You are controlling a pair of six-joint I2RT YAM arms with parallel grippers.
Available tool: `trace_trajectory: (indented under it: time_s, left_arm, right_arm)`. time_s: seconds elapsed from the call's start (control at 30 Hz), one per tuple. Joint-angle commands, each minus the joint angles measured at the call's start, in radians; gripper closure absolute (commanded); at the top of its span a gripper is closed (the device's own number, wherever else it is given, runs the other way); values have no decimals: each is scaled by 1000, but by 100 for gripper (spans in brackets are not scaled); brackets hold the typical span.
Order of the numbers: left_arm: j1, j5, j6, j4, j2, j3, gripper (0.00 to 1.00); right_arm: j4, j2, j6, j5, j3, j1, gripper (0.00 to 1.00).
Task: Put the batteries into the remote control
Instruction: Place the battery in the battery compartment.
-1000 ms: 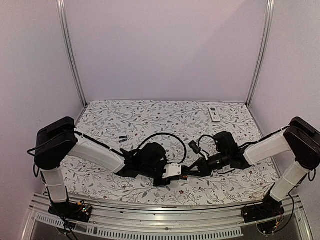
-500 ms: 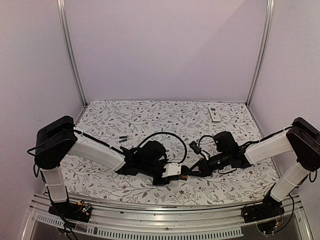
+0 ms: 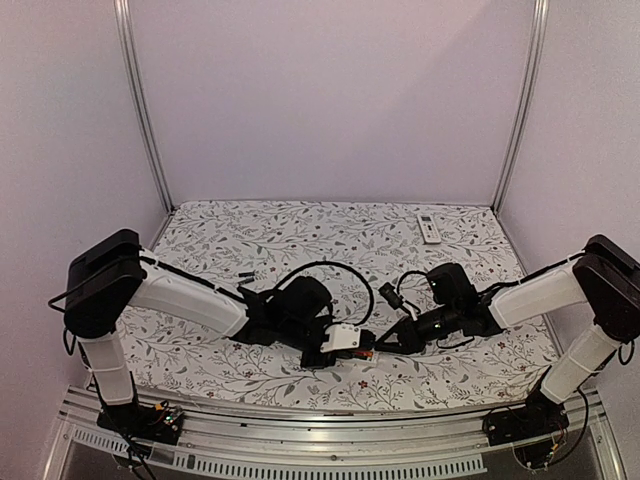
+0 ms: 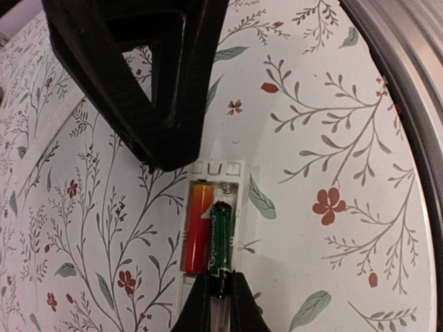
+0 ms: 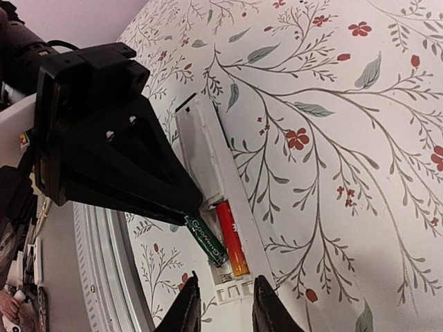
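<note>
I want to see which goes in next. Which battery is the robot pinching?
The green-and-black battery, gripped at one end by the left gripper and tilted into the remote control. The red-orange battery lies flat in its slot.

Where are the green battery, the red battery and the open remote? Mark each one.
green battery [image 4: 221,235], left wrist view, middle of its label.
red battery [image 4: 196,235], left wrist view, middle of its body.
remote [image 5: 204,149], right wrist view, its white back.
</note>
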Motion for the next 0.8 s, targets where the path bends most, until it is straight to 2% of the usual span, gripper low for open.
trace_trajectory:
  time_s: [0.0,0.13,0.33,0.6,0.77]
  left_arm:
    - [13,-16,23,-68,-10,32,100]
    - [8,-22,22,-146,15,76,100]
    - [-7,-40,38,-174,32,100,100]
    - [-20,-54,40,-185,67,117,100]
    - [-28,-66,35,-183,87,139,100]
  right_arm:
    - [-34,-31,-9,11,26,7,75]
    - [-94,-38,-6,35,49,15,75]
    - [-295,-11,71,75,114,24,75]
    - [-274,-32,312,78,64,26,76]
    - [-265,-38,374,92,67,33,75]
